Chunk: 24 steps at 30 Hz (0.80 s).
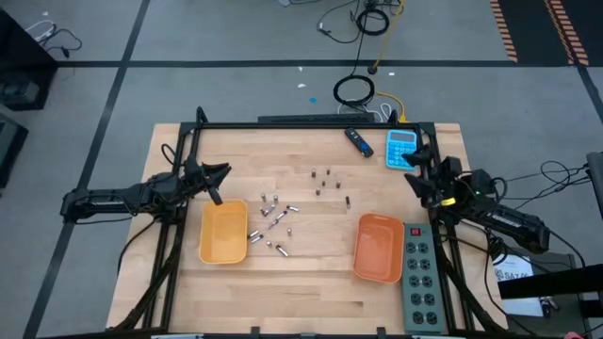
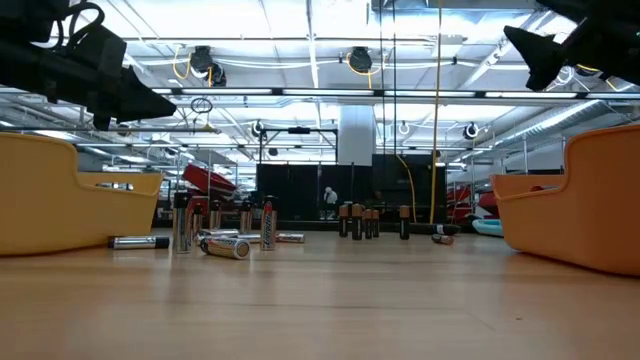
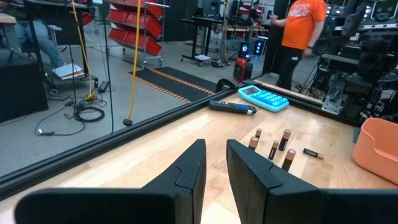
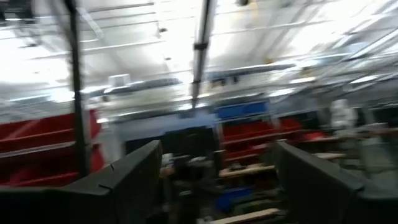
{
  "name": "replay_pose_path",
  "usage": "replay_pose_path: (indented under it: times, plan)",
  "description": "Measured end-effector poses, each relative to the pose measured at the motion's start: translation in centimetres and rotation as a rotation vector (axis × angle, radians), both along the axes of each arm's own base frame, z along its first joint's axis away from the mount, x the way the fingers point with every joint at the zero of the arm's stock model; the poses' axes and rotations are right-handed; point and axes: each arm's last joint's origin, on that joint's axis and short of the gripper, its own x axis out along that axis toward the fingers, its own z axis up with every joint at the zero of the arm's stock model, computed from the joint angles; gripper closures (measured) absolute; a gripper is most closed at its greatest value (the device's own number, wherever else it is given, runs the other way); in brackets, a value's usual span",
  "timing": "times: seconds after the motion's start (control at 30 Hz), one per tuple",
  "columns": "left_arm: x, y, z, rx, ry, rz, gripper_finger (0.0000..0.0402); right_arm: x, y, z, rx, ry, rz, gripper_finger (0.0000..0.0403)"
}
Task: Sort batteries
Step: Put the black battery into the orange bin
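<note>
The larger silvery batteries [image 1: 273, 222] are scattered mid-table beside the yellow tray [image 1: 223, 233]; some stand on end and some lie flat [image 2: 228, 247]. The smaller dark batteries [image 1: 326, 181] form a loose group farther back, mostly upright [image 3: 274, 147]. My left gripper [image 1: 220, 179] hovers over the table just beyond the yellow tray's far end, its fingers [image 3: 214, 165] open with only a narrow gap. My right gripper [image 1: 413, 179] hangs in the air near the table's right edge, beyond the orange tray [image 1: 378, 247], open wide [image 4: 217, 168]. It faces the room, not the table.
A blue calculator [image 1: 401, 148] and a dark blue-tipped remote control [image 1: 358, 141] lie near the far edge. A grey power strip [image 1: 421, 273] sits right of the orange tray. A black frame rims the table. Bare wood lies along the near edge. A person in orange [image 3: 298, 37] stands beyond.
</note>
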Motion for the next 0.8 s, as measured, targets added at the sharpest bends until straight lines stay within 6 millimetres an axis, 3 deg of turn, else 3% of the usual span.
replay_pose_path:
  times: [0.2, 0.47, 0.8]
  plan:
    - [0.0, 0.0, 0.0, 0.0, 0.001, 0.0, 0.0327, 0.05, 0.38, -0.05, -0.064, 0.027, 0.113, 0.0105]
    - [0.03, 0.0, 0.0, 0.127, 0.086, -0.02, 0.0327, 0.13, 0.33, -0.18, -0.054, 0.041, 0.109, 0.0105]
    - [0.07, 0.02, 0.67, 0.135, 0.016, -0.009, 0.0327, -0.31, 0.55, 0.53, -0.035, -0.042, 0.153, 0.0105]
